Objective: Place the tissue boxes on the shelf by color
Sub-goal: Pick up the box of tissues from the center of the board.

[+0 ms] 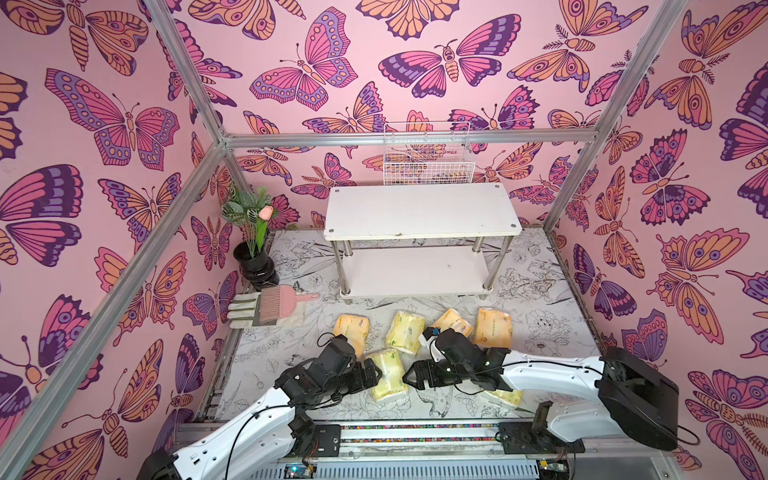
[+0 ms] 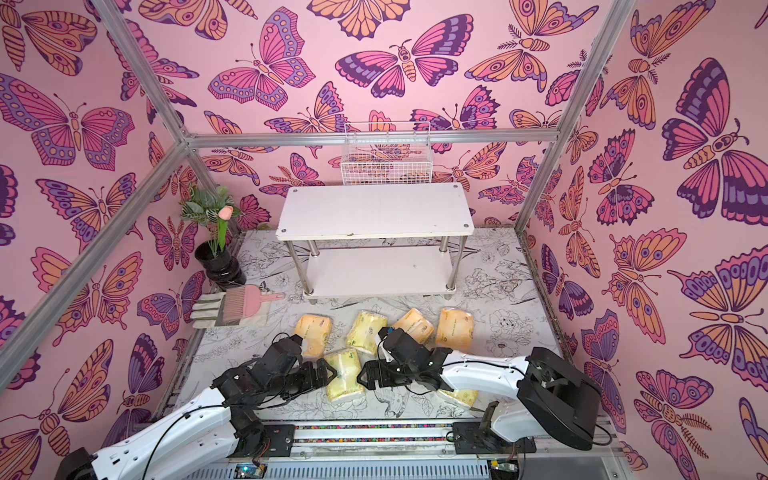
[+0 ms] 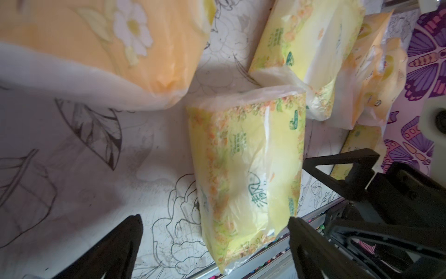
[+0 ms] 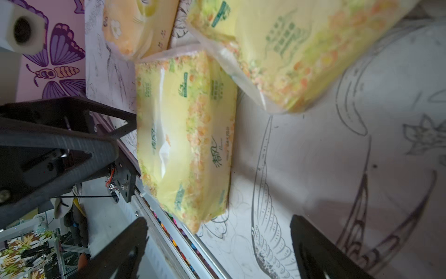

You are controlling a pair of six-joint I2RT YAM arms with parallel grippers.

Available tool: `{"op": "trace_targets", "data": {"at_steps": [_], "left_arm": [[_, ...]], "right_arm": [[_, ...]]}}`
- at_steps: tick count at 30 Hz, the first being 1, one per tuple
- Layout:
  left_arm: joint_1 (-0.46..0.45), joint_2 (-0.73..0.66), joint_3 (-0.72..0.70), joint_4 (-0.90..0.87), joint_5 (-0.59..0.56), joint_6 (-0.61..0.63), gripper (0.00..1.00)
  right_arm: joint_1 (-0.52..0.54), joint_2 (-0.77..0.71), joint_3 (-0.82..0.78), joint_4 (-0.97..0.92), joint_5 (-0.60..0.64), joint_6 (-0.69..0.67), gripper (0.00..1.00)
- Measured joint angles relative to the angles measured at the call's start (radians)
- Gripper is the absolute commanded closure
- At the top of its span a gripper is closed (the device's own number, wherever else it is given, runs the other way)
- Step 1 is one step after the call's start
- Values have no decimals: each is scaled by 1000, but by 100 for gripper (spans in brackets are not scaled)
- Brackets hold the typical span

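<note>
Your desk (image 1: 536,299), a flat top covered in a black-on-white floral line print, carries everything. At its back stands the white two-tier shelf with chrome posts (image 1: 419,210). Both of its boards are bare, so nothing is sorted and all six packs are left to place.

The soft, plastic-wrapped tissue boxes lie in a loose cluster in front of the shelf. In both top views the row nearer the shelf holds the three orange-yellow packs (image 1: 492,326) with one pale lemon-yellow pack (image 1: 405,332) among them. A second pale pack (image 1: 388,376) lies nearer the arms. The sixth pack (image 1: 505,397) sits mostly under the right arm; it looks pale too, though you see too little of it to be sure.

The left gripper (image 3: 214,218) has its jaws apart, with the near end of the second pale pack between them. The right gripper (image 4: 218,218) faces that same pack from the opposite side, jaws wide apart and holding nothing. I judge this to be the approach for the first pick.
</note>
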Motion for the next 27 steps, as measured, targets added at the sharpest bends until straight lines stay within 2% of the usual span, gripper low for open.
{"op": "trace_targets", "data": {"at_steps": [14, 27], "left_arm": [[0, 39, -110, 288, 23, -80, 0], [0, 77, -162, 448, 27, -128, 0]], "right_arm": [[6, 102, -42, 201, -64, 56, 5], [4, 261, 5, 400, -222, 95, 6]]}}
